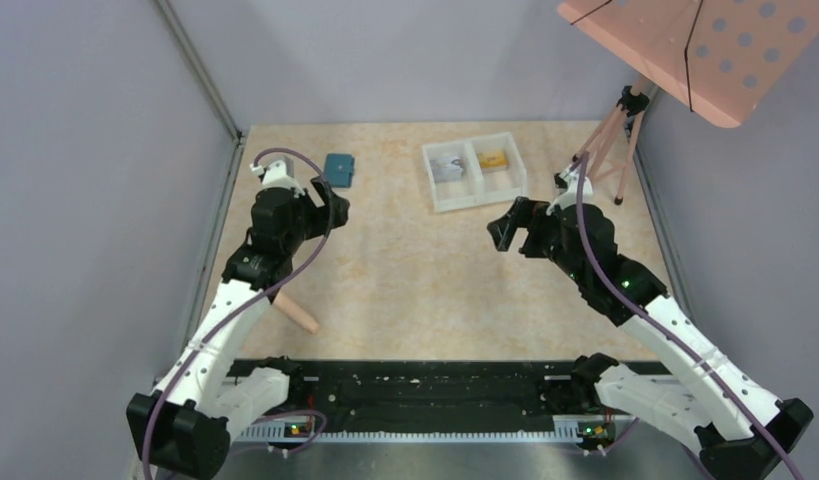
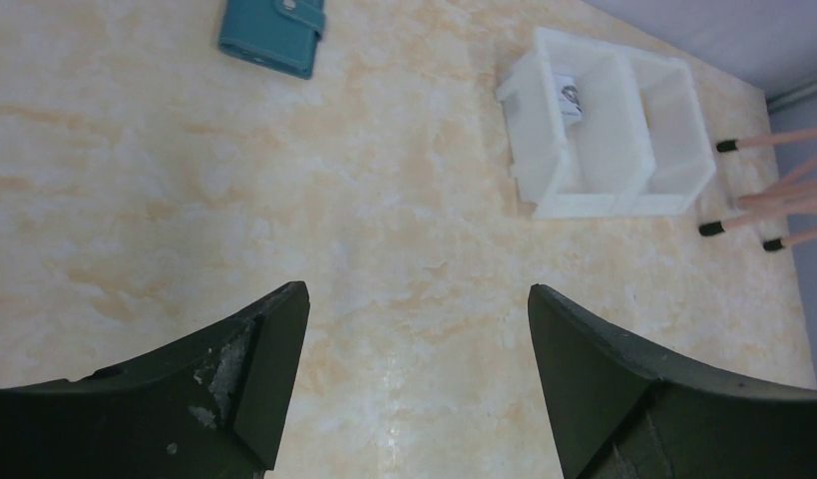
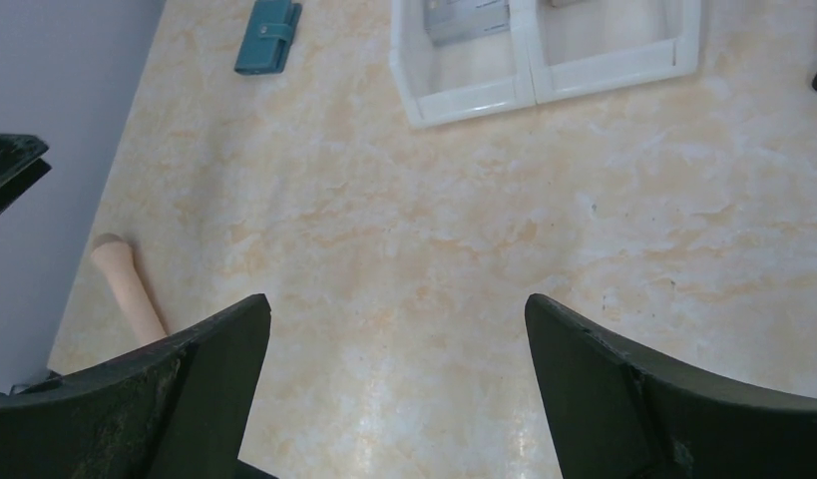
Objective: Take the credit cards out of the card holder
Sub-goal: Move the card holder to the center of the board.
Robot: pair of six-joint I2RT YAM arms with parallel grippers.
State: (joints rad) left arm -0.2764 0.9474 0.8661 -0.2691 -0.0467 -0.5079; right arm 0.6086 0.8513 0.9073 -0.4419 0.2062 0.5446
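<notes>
Jaws spread wide and empty on my left gripper [image 2: 414,299] and right gripper [image 3: 396,304], hovering above the table [image 2: 384,200]; teal card holder [image 2: 272,36] lies shut at far left, greyish card [image 1: 448,166] and orange card [image 1: 493,158] in the white tray [image 3: 471,100]. Next, my left gripper closes.

wallet [image 2: 270,40] cut off by the left wrist view's top edge, closed, its inside hidden. tray [image 3: 466,98] cropped at the right wrist view's top; grey card [image 3: 469,15] in it, perhaps printed, mostly out of frame.
</notes>
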